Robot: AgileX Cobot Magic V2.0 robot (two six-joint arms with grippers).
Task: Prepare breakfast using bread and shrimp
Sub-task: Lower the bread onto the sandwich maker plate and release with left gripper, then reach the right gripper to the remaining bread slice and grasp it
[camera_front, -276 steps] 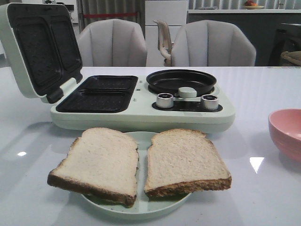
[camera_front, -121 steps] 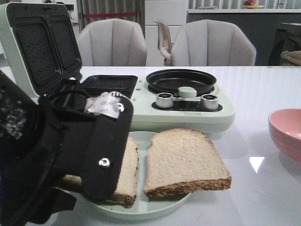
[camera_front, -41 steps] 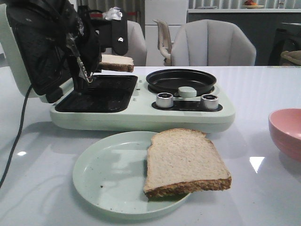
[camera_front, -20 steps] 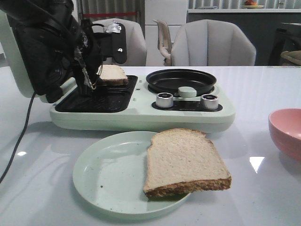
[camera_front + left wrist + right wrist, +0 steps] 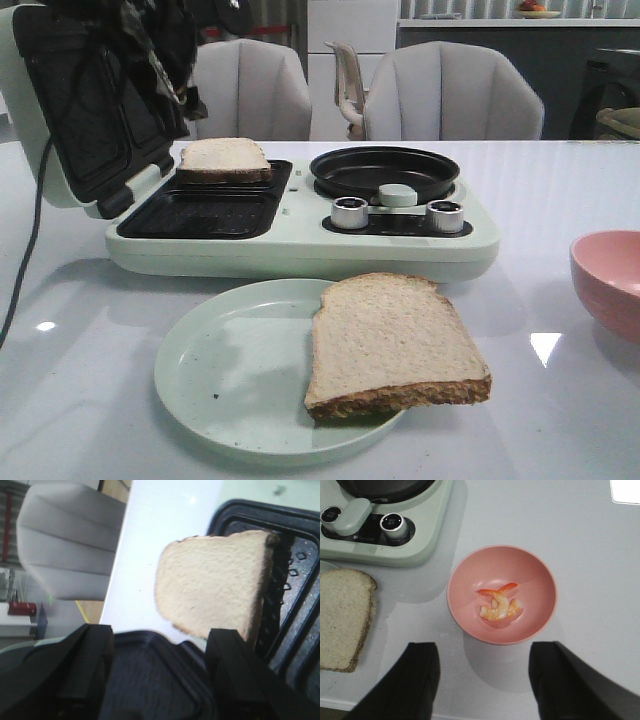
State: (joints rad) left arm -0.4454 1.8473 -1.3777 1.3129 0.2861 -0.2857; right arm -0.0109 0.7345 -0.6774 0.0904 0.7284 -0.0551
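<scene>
One bread slice point(image 5: 224, 159) lies on the far grill well of the pale green sandwich maker point(image 5: 300, 240); it also shows in the left wrist view point(image 5: 212, 582). The second bread slice point(image 5: 392, 342) lies on the pale green plate point(image 5: 230, 370), and its corner shows in the right wrist view point(image 5: 342, 617). The shrimp point(image 5: 499, 604) lie in the pink bowl point(image 5: 501, 594), whose rim shows in the front view point(image 5: 608, 283). My left gripper point(image 5: 160, 675) is open and empty, raised in front of the open lid point(image 5: 80, 110). My right gripper point(image 5: 484, 680) is open and empty, just short of the bowl.
The sandwich maker has a round black pan point(image 5: 385, 170) and two silver knobs point(image 5: 350, 212) on its right half. Its near grill well point(image 5: 195, 215) holds nothing. Grey chairs point(image 5: 452, 95) stand behind the table. A black cable point(image 5: 22, 250) hangs at the left.
My left gripper let go of the bread slice, which now lies on the far grill well. The gripper has risen up and away to the left.
</scene>
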